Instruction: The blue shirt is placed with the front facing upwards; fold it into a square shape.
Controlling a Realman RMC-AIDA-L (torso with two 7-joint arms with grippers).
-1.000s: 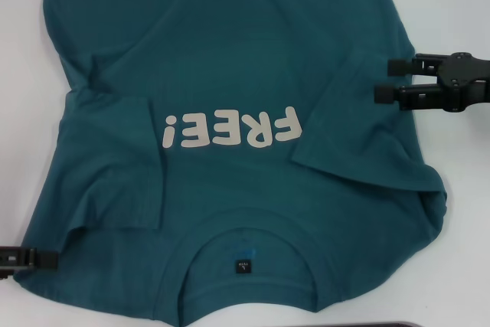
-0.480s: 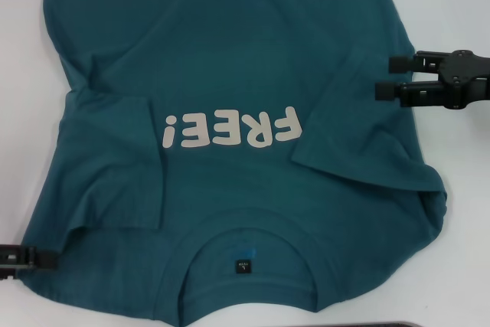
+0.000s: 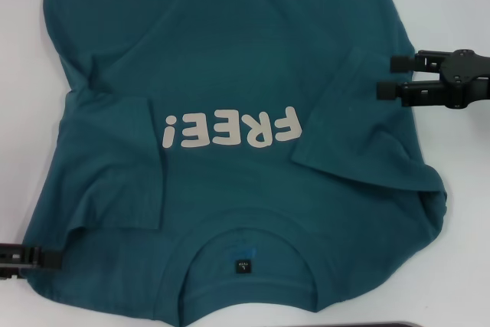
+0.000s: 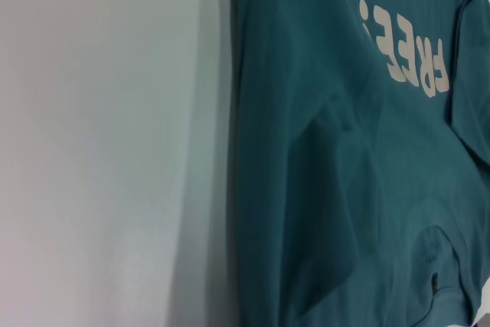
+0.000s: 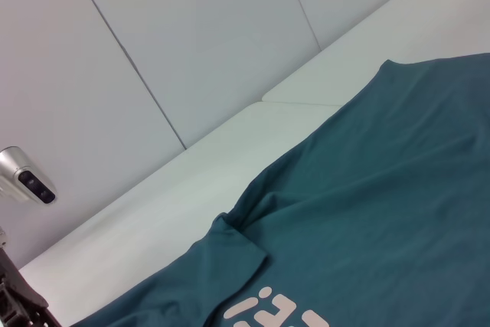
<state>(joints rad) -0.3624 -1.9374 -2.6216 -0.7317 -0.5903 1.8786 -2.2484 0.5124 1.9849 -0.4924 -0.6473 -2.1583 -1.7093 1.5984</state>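
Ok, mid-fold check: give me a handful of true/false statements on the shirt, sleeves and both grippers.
1. Both sleeves are folded in over the chest of the blue shirt. True.
2. The FREE! lettering is covered by a sleeve. False: it shows fully between the two sleeves.
3. The right gripper is at the shirt's right edge, fingers apart. True.
4. The left gripper hovers over the collar. False: it sits at the shirt's near left edge.
5. The collar lies on the robot's side. True.

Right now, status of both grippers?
Left gripper: at the near left edge of the blue shirt, mostly out of frame; cannot tell.
Right gripper: open, empty, at the shirt's right edge.
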